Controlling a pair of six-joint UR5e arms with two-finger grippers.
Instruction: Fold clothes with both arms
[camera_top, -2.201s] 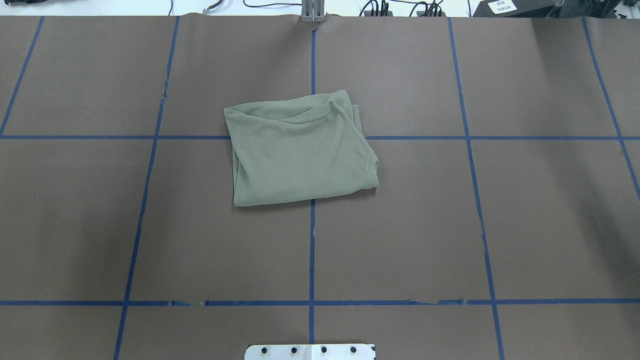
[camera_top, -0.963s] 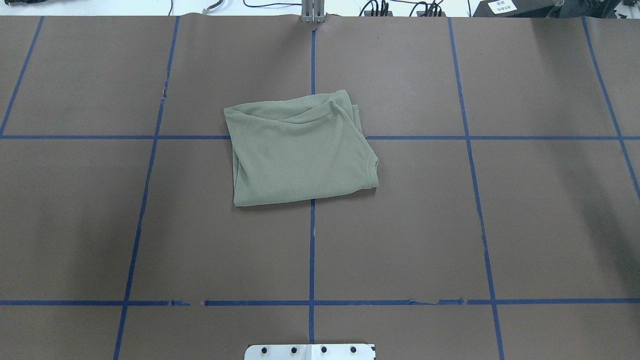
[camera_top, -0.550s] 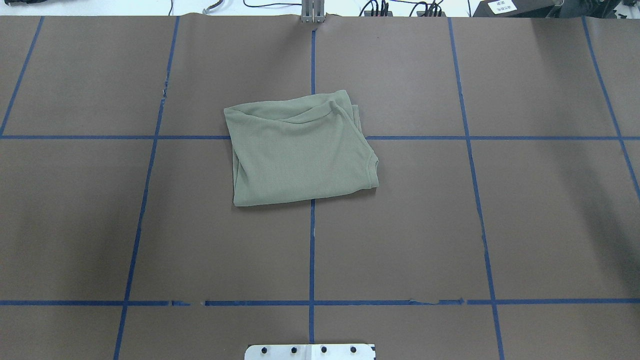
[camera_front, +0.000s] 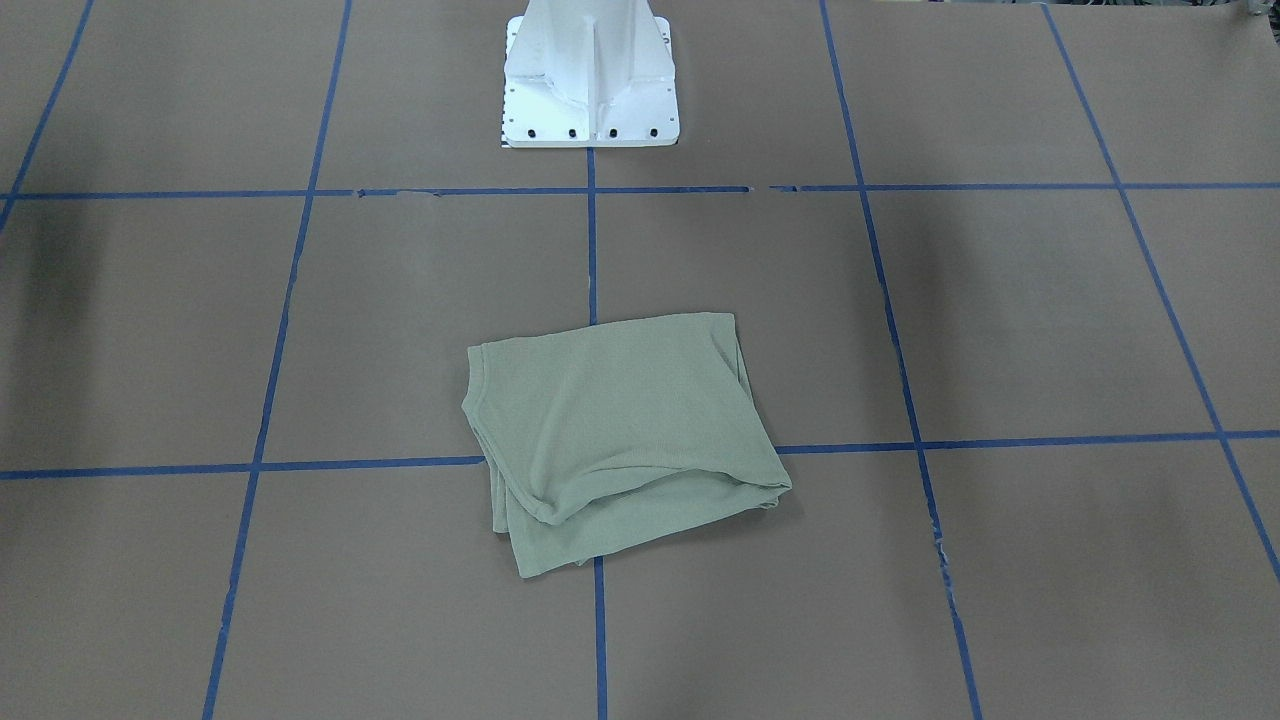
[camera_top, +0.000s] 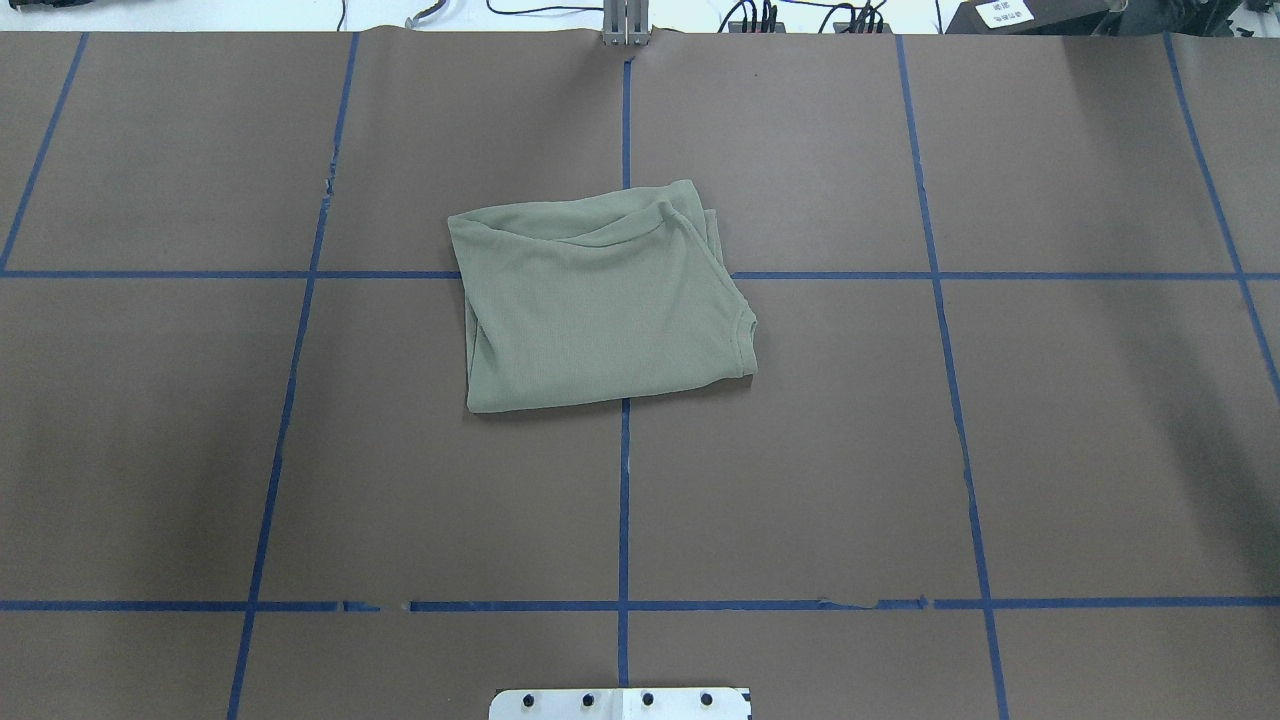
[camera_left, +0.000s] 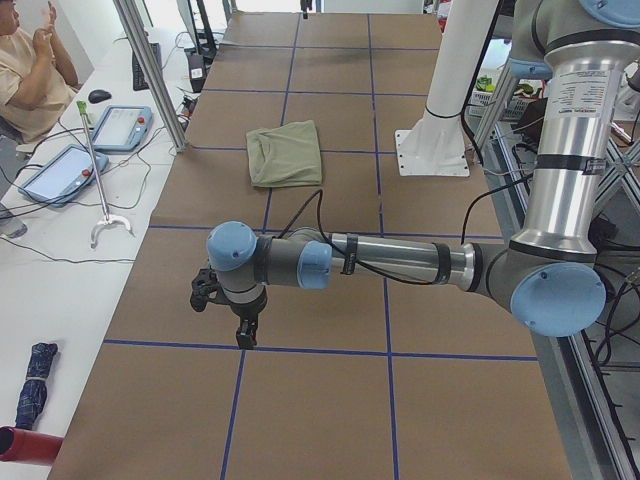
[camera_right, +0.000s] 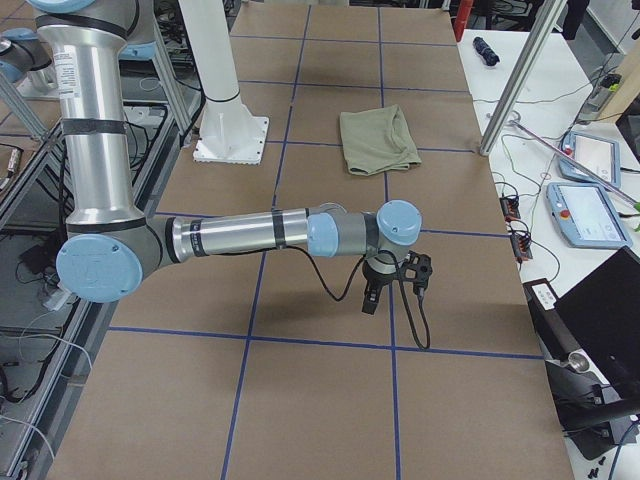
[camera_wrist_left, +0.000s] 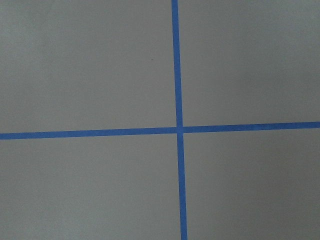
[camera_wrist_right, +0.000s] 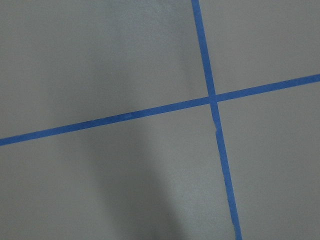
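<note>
We locate the folded shirt (camera_top: 600, 305) at the centre of the counter (camera_top: 1000, 450) (far white label (camera_top: 1003, 13): unreadably small). The left arm (camera_left: 400, 262) and right arm (camera_right: 240, 232) hover well clear; jaws' state we cannot tell.

You saw shirt (camera_top: 600, 300) plain sage green, fine knit, no print showing. Bench (camera_top: 1000, 450) was dull brown all over, crossed by blue tape lines in square grid. Left arm (camera_left: 400, 262) and right arm (camera_right: 240, 232) had silver-grey tubes, light blue joint caps, black cables. Left pincer (camera_left: 243, 338) and right pincer (camera_right: 368, 303) were black. Pedestal (camera_front: 590, 70) was white. Tablets (camera_left: 122, 127) were pale blue-grey, red button each.
</note>
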